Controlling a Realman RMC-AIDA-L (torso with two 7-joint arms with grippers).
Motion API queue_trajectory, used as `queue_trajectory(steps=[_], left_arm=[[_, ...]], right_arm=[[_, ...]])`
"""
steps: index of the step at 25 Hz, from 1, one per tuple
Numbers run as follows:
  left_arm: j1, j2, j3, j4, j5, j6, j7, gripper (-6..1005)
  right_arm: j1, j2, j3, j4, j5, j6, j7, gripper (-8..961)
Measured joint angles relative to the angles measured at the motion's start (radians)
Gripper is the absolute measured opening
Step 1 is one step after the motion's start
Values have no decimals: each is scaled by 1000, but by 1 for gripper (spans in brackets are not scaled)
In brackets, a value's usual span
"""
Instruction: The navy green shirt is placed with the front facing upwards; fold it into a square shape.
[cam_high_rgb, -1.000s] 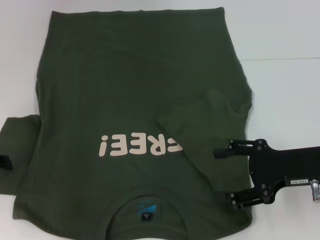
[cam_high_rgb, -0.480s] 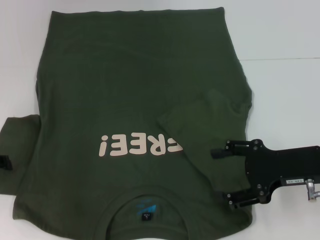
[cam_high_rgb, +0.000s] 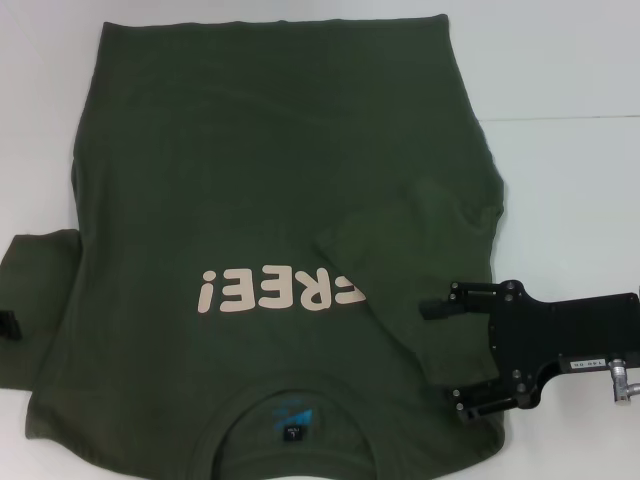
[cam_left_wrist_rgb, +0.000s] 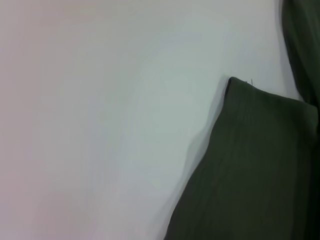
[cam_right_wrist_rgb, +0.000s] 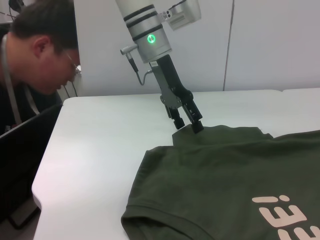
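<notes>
Your shirt (cam_high_rgb: 250, 190) lies flat on the white table (cam_high_rgb: 570, 80), front up, filling most of its middle; the collar and blue-printed neck label (cam_high_rgb: 291, 421) sit at the near edge and the hem runs toward the far edge. The pale "FREE!" lettering (cam_high_rgb: 280, 290) reads upside down to you in the head view, and its first letter is partly covered. What covers it is the right sleeve (cam_high_rgb: 400, 270), folded inward so it lies diagonally across the chest. Your right gripper (cam_high_rgb: 447, 358) is low over the shirt's right shoulder just beside that folded sleeve, jaws spread apart and gripping nothing, with green cloth showing between them. On the other side, the left sleeve (cam_high_rgb: 40, 300) lies spread out flat toward the table's left edge. Your left gripper (cam_right_wrist_rgb: 189, 119) is at that sleeve's outer edge, tips down on the cloth; its jaws are open. Beyond the table's near edge a man (cam_right_wrist_rgb: 37, 55) with glasses leans in.
</notes>
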Motion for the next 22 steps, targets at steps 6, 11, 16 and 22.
queue_trajectory(steps=[6, 11, 16, 22], left_arm=[[2, 1, 0, -15, 1, -12, 6, 933], [2, 2, 0, -16, 2, -12, 8, 926], [1, 2, 3, -20, 1, -10, 8, 887], [-6, -3, 65, -22, 0, 0, 40, 841]], right_arm=[[1, 0, 0, 0, 0, -1, 3, 917], [2, 0, 0, 0, 0, 0, 3, 917], [2, 0, 0, 0, 0, 0, 3, 917], [2, 0, 0, 0, 0, 0, 4, 917]])
